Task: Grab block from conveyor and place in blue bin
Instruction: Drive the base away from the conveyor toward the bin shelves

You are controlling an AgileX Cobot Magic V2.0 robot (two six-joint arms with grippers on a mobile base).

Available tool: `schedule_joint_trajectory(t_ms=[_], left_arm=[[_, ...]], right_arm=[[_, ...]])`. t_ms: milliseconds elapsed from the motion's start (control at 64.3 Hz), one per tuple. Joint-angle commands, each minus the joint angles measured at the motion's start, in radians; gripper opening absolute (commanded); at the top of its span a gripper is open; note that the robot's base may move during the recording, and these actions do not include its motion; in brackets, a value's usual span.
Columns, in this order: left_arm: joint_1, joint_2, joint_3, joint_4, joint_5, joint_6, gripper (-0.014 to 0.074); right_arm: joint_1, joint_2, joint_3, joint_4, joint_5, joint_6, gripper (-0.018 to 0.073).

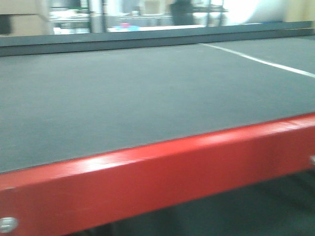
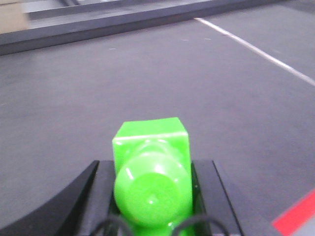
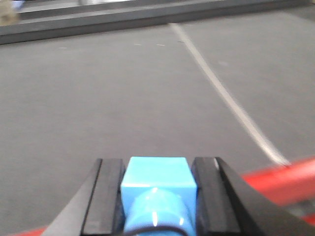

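The conveyor's dark grey belt (image 1: pixel 147 98) fills the front view, with its glossy red frame (image 1: pixel 172 167) along the near edge. No block lies on the belt in any view. My left gripper (image 2: pixel 153 166) is shut on a bright green block (image 2: pixel 152 142) with a round knob facing the camera, held over the belt (image 2: pixel 147 73). My right gripper (image 3: pixel 158 164) is shut on a light blue block (image 3: pixel 157 177), held over the belt (image 3: pixel 123 88) near the red frame (image 3: pixel 285 179). Neither gripper shows in the front view. The blue bin is out of view.
A white line (image 1: pixel 261 61) crosses the belt diagonally at the right; it also shows in the left wrist view (image 2: pixel 256 49) and the right wrist view (image 3: pixel 221 93). A grey rail (image 1: pixel 147 39) runs along the belt's far edge, with blurred room clutter behind. A silver bolt (image 1: pixel 7 224) sits in the frame.
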Motion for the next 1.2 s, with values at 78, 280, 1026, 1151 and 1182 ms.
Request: schedule_joint_trajectory(t_ms=[78,280,1026,1151,1182], left_arm=[[-0.006,-0.003,-0.001,0.001,-0.021,-0.008,-0.0111],[-0.006,-0.003,-0.001,0.001,-0.021,-0.008,-0.0111],[-0.006,-0.003,-0.001,0.001,-0.021,-0.008,-0.0111],[-0.006,-0.003,-0.001,0.001,-0.021,-0.008,-0.0111],[-0.006,-0.003,-0.001,0.001,-0.021,-0.008,-0.0111]], right_arm=[[-0.003,-0.004,-0.007,-0.01,-0.017,-0.006,-0.0162],[-0.003,-0.004,-0.007,-0.01,-0.017,-0.006,-0.0162],[-0.003,-0.004,-0.007,-0.01,-0.017,-0.006,-0.0162],[-0.003,-0.004,-0.007,-0.01,-0.017,-0.006,-0.0162],[-0.003,-0.004,-0.007,-0.01,-0.017,-0.006,-0.0162]])
